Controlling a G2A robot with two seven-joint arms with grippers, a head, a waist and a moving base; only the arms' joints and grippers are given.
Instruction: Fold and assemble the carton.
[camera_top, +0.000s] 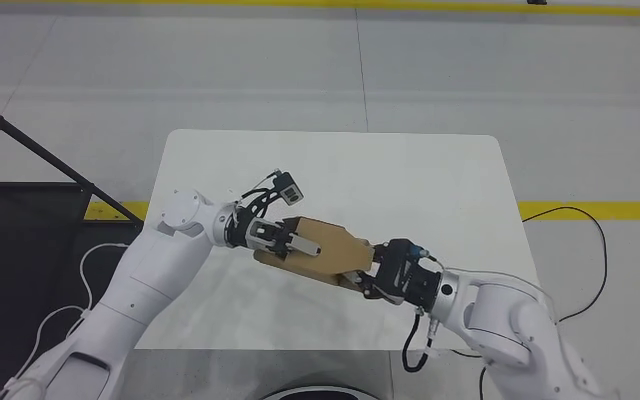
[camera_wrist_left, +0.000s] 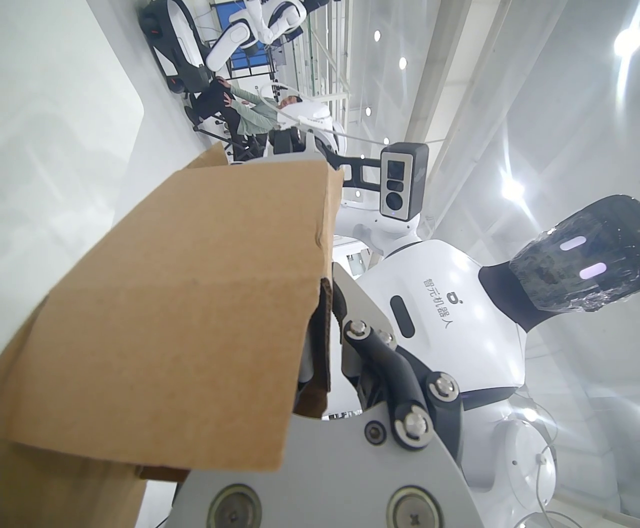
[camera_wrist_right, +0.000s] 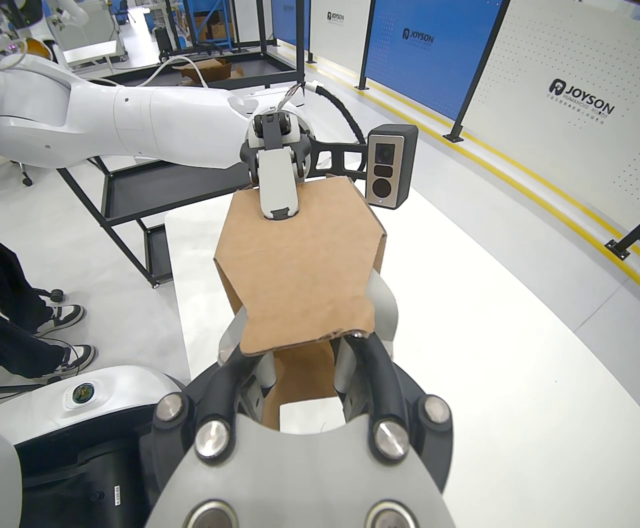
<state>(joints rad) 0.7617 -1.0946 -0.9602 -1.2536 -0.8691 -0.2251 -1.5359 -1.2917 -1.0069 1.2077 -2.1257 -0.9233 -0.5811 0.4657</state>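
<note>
My left claw (camera_top: 297, 241) is closed on one end of the carton (camera_top: 330, 250), and my right claw (camera_top: 378, 272) is closed on the other end. From above, the flat brown carton stretches slantwise between them. It is over the white table (camera_top: 420, 180), near the middle.

From my left wrist, the carton (camera_wrist_left: 175, 325) is a broad cardboard panel with a folded flap along one edge. One finger (camera_wrist_left: 357, 305) of my left claw lies against that edge. The other is hidden behind the cardboard.

From my right wrist, the fingers (camera_wrist_right: 382, 305) of my right claw sit on either side of the carton's narrow end, with the cardboard between them. The carton (camera_wrist_right: 300, 260) widens away from that end. At its far end, a pale finger of my left claw (camera_wrist_right: 276, 197) presses flat on its upper face.
</note>
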